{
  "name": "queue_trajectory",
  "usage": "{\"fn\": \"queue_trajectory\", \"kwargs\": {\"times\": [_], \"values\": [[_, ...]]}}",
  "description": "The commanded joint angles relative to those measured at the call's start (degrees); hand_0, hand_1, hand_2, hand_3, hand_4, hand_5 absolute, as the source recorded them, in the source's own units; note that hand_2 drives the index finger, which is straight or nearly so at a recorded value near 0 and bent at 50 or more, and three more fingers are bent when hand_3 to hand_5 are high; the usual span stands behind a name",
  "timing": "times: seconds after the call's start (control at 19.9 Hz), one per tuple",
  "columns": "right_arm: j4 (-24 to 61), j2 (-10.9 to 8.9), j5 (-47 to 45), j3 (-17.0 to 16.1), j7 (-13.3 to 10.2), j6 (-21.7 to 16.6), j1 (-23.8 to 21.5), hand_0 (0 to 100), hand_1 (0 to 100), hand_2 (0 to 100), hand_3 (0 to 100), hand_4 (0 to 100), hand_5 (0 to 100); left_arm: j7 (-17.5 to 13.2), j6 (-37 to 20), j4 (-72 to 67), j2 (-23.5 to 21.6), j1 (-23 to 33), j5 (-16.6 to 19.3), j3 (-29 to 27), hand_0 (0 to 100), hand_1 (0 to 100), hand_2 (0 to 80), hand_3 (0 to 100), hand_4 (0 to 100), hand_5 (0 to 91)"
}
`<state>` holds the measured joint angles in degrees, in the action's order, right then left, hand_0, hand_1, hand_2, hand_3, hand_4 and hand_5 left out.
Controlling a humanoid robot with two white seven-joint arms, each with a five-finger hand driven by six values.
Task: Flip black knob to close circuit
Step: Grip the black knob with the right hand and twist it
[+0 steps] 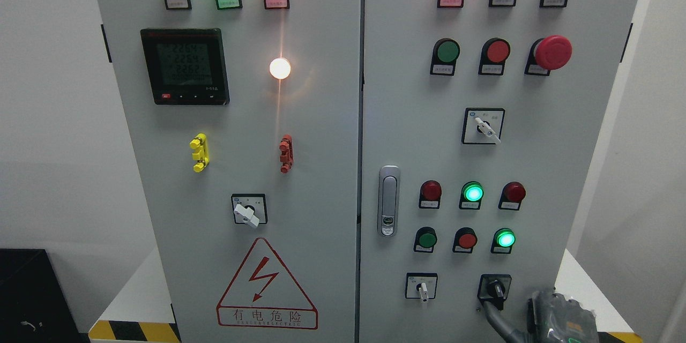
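The black knob (pixel 494 288) sits on a black square plate at the lower right of the grey cabinet's right door (pixel 407 118). Its handle points down and slightly right. My right hand (pixel 554 315) comes in at the bottom right corner, mostly cut off by the frame edge. One grey finger (pixel 496 317) stretches up and left from it, with its tip just under the knob's lower end, touching or almost touching it. The hand holds nothing. My left arm is out of view.
A white selector switch (pixel 422 287) sits left of the black knob, and another (pixel 484 127) is higher up. Lit and unlit pilot lamps and push buttons fill the door, with a red mushroom stop button (pixel 552 52). The door handle (pixel 388 201) is at the door's left edge.
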<state>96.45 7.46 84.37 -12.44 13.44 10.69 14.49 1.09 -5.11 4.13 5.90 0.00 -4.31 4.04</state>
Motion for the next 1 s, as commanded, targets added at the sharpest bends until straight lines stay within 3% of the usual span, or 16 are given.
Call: {"fn": "queue_trajectory", "kwargs": {"times": [0.0,0.95], "values": [[0.1,0.10,-0.3,-1.0,-0.1,0.1,0.0,0,0,94,100,96,94,0.0,0.0,0.0,0.0,0.4,0.0,0.0,12,56,0.0,0,0,0.0],[0.5,0.10,-0.7,-2.5,-0.3,0.2,0.7,0,0,94,100,96,94,0.0,0.0,0.0,0.0,0.4,0.0,0.0,12,56,0.0,0,0,0.0]]}}
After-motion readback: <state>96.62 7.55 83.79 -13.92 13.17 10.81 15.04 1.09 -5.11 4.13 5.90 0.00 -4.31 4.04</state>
